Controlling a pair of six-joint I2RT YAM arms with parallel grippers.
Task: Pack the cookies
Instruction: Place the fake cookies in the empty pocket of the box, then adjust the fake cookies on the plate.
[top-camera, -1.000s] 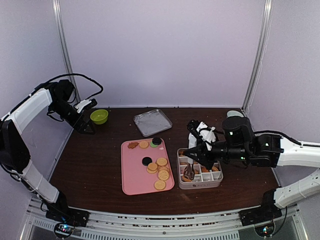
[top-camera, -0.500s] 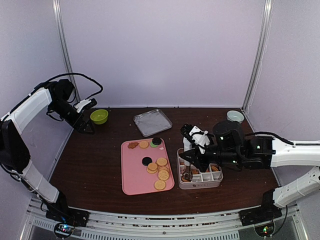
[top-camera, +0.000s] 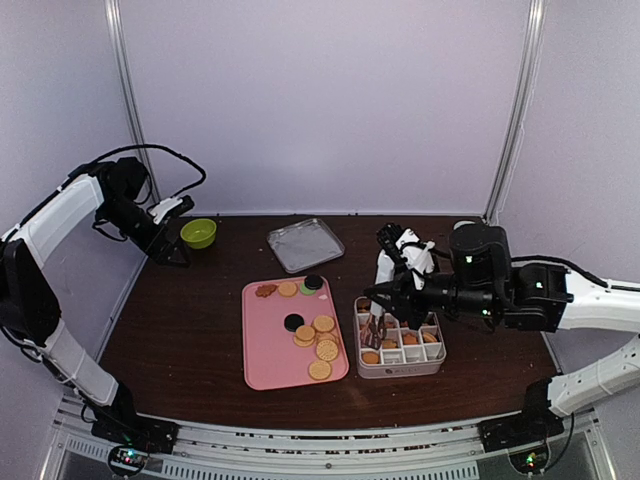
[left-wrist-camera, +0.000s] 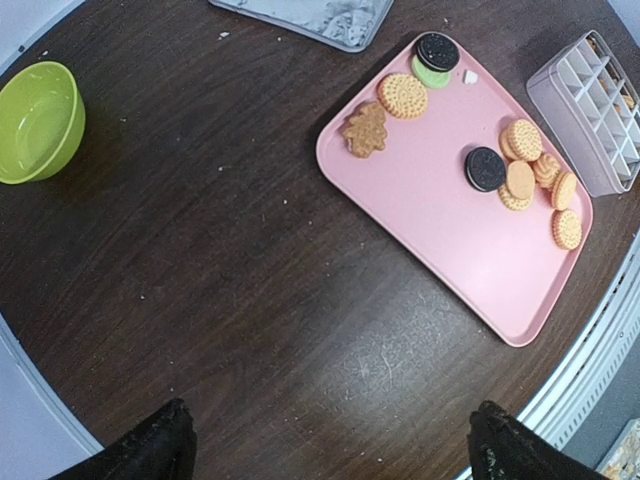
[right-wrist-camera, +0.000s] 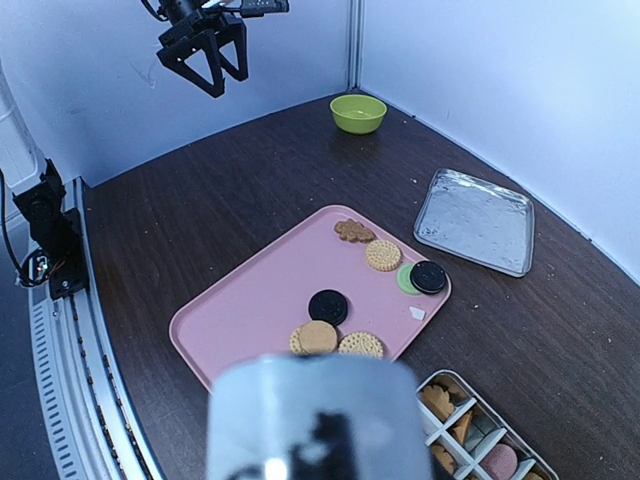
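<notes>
While some of the cookies (top-camera: 318, 342) lie on the pink tray (top-camera: 265, 355), I can see many others sitting in the compartments of the divided box (top-camera: 400, 369) just to the tray's right. On the tray, a cluster of golden rounds is bunched along the right edge toward the near end. A black cookie (top-camera: 293, 322) lies just beside that cluster, toward the tray's middle. At the far end sit a brown flower-shaped cookie (top-camera: 266, 291), one golden round next to it, and a second black one resting partly on a green disc (left-wrist-camera: 425, 75).

The metal tongs (top-camera: 377, 324) stand nearly upright over the far-left part of the box, lower end down at the dividers. My right gripper (top-camera: 388, 293) pinches their upper end. In its own wrist view a blurred metal shape blocks the fingers, so I judge that grip from overhead.

My left gripper (top-camera: 170, 254) hovers over the far-left corner of the table (top-camera: 180, 330), well apart from the tray. Its fingers (left-wrist-camera: 150, 450) are spread wide with nothing between them. A green bowl (top-camera: 198, 233) sits just beside it, and a metal tray (top-camera: 305, 244) lies beyond the pink one, near the back wall.
</notes>
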